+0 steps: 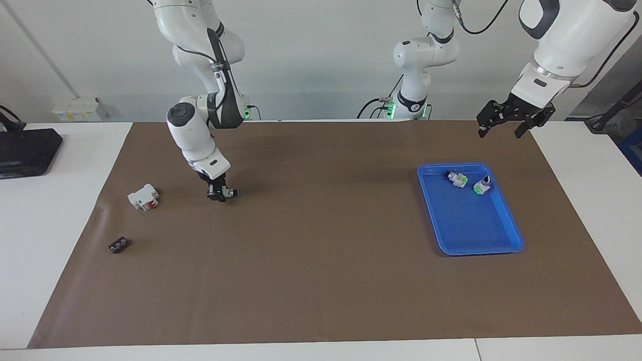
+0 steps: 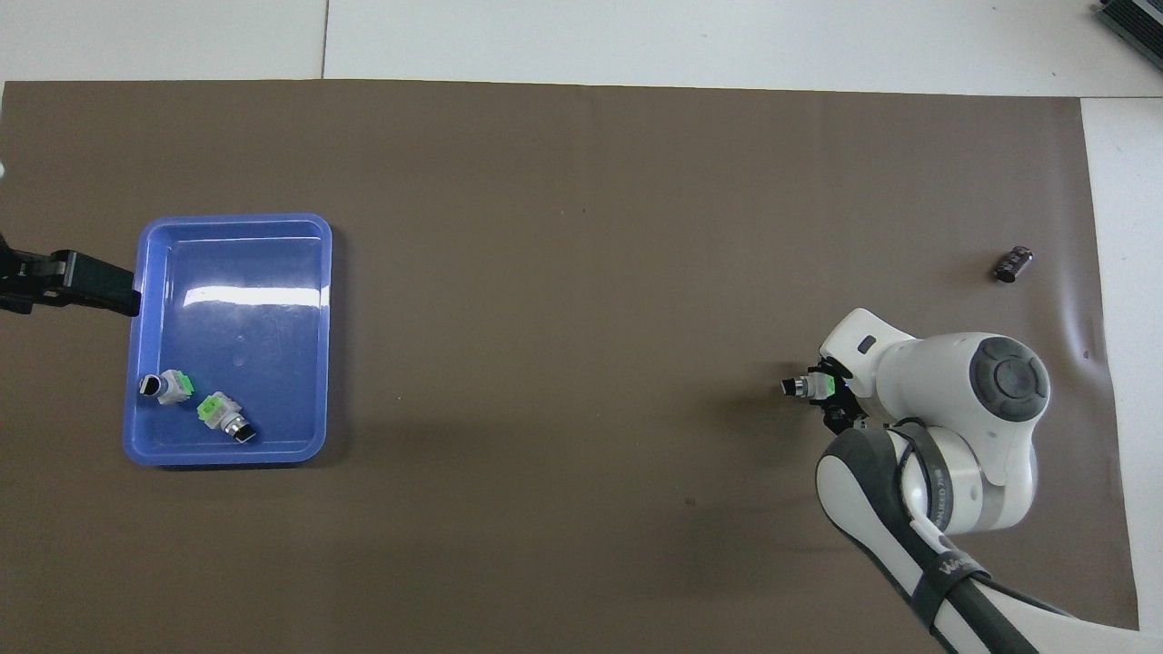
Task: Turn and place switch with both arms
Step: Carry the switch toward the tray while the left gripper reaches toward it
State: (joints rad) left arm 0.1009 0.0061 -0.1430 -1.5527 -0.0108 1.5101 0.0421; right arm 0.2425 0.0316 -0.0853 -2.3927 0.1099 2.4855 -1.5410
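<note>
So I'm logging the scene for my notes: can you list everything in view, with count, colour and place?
switch: one, white with green patch and black knob end, in the right tool
switches in tray: two, white and green, at the tray end nearer the robots
tray: one, blue, toward the left arm's end
white block: one, with a red part, toward the right arm's end
small dark part: one, farther from the robots than the block
brown mat: one, covering the table
black device: one, at the table edge
right tool: shut on the switch
left tool: open, waiting above the mat near the tray
</note>
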